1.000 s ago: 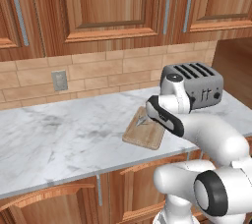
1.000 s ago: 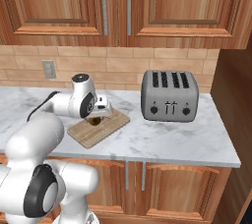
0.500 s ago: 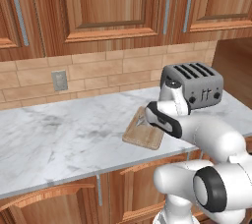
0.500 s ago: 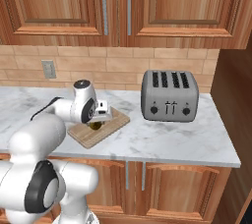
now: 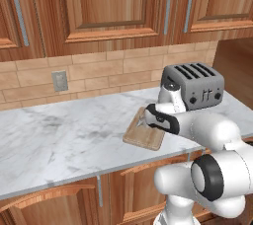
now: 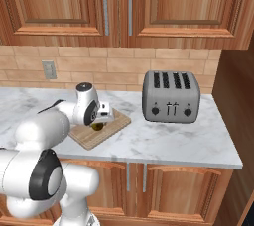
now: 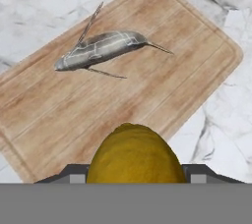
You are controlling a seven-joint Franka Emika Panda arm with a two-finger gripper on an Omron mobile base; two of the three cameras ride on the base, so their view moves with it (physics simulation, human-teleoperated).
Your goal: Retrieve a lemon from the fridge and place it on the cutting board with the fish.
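**Lemon pinched in claw, low over cutting board beside fish**

Claw point(image 7: 134, 179) pinching the lemon point(image 7: 133, 155), yellow-olive fruit wedged between the two dark finger tips point(image 7: 66, 174) at the bottom of the hand view. Seen from the right base view as a small dark-yellow ball point(image 6: 98, 125) under the white hand, close above the cutting board point(image 6: 111, 123); touching the wood or just clear of it, cannot tell.

Cutting board point(image 7: 172, 70) lying flat on the grey marble tabletop point(image 5: 64, 135), light-brown, with a groove running round its rim. Set at an angle to the tabletop's front edge, one corner near that edge in the left base view point(image 5: 144, 137).

Fish point(image 7: 101, 47) resting on the board, slim and silvery-grey, thin tail pointing right in the hand view, a long thin fin sticking up from its back. Lying apart from the lemon, with bare wood between the two. In the left base view, a small grey shape point(image 5: 142, 119) on the board just beside the claw point(image 5: 149, 120).

Toaster point(image 6: 170, 95) standing upright on the tabletop, grey, four slots on top, near the board on the side toward the tabletop's end. Well apart from the lemon.

Behind, a tan tile backsplash with a wall outlet point(image 5: 60, 80), and wooden wall cabinets point(image 5: 108, 7) with long grey bar handles above. Wooden cabinet fronts also below the tabletop.
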